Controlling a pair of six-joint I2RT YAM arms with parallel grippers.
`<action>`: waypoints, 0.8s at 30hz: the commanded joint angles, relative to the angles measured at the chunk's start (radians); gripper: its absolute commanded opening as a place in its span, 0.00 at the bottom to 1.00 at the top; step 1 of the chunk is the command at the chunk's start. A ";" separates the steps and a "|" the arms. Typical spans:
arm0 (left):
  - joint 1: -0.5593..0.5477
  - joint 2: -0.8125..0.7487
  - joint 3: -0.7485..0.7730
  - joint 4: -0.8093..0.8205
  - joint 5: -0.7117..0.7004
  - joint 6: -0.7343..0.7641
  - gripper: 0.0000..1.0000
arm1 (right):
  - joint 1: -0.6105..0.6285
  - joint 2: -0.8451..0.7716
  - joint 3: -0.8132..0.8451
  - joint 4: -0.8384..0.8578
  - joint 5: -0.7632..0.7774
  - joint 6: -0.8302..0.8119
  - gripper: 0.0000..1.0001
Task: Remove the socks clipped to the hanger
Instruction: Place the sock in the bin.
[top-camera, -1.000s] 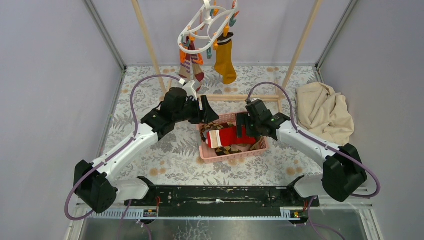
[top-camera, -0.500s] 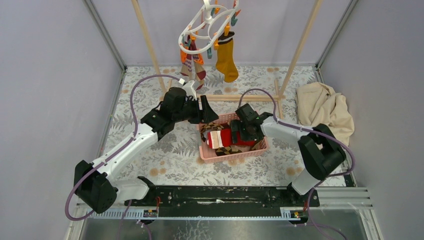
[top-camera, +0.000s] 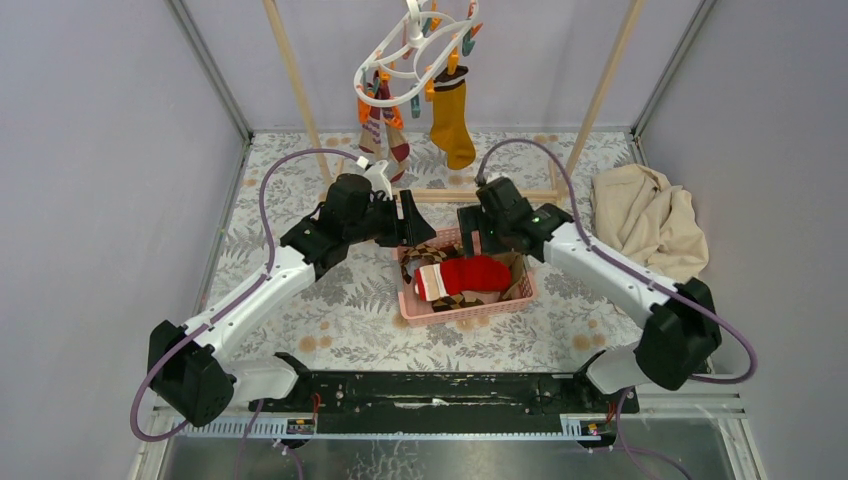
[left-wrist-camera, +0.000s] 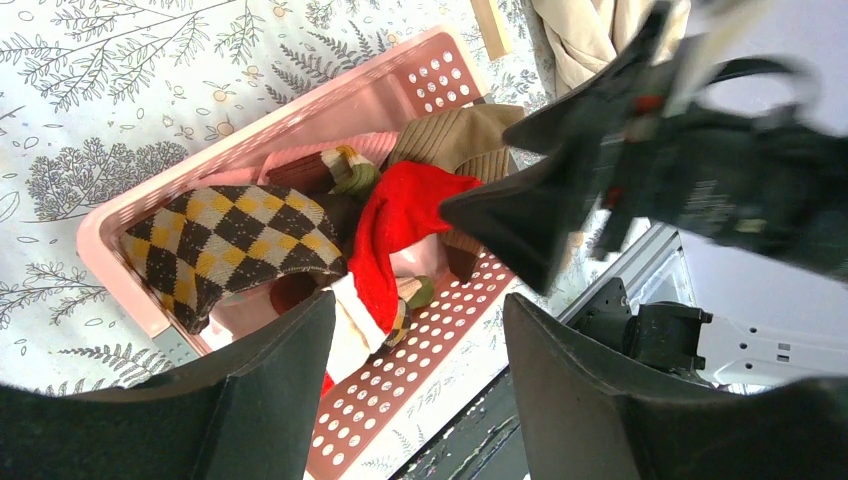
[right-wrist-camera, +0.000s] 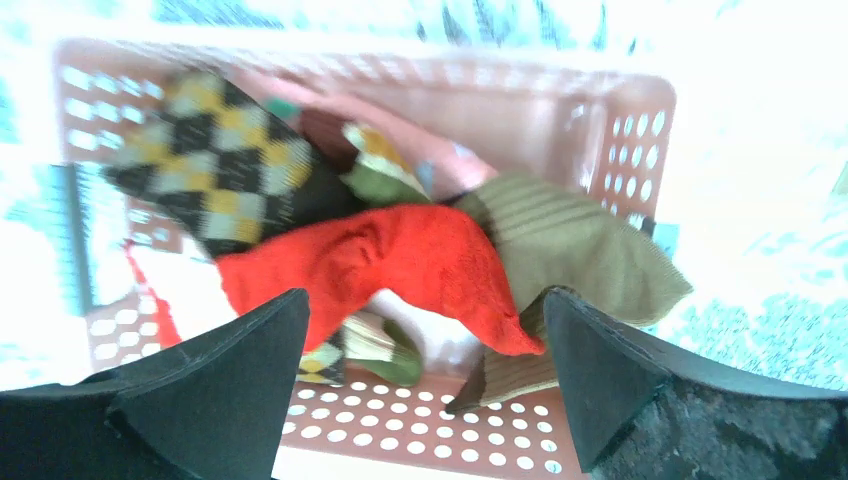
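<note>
Over the pink perforated plastic basket (top-camera: 466, 312) you have both grippers hovering with nothing in them: the left gripper (left-wrist-camera: 417, 305) sits at the basket's far left corner with its jaws spread, and the right gripper (right-wrist-camera: 422, 300) hangs above the basket's far rim with its jaws wide apart. Inside the basket lie a red sock with a white cuff (right-wrist-camera: 400, 260) on top, a black-and-yellow argyle sock (left-wrist-camera: 235, 240) and a brown ribbed sock (right-wrist-camera: 570, 245). Beyond the basket and well above it hangs the white plastic oval hanger (top-camera: 412, 20) with coloured clips; a mustard yellow sock (top-camera: 450, 120) and maroon-striped socks (top-camera: 385, 130) are clipped to it. Right of the basket lies a crumpled beige cloth (top-camera: 650, 225).
</note>
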 joint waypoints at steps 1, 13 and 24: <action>0.005 -0.015 0.012 0.019 0.017 0.015 0.70 | 0.008 -0.060 0.111 -0.075 0.005 -0.048 0.95; 0.008 -0.040 0.006 -0.003 0.010 0.019 0.70 | 0.007 0.096 0.110 -0.016 0.063 -0.078 0.95; 0.035 -0.072 0.010 -0.041 0.003 0.028 0.83 | 0.008 0.123 -0.133 0.162 -0.055 0.012 0.95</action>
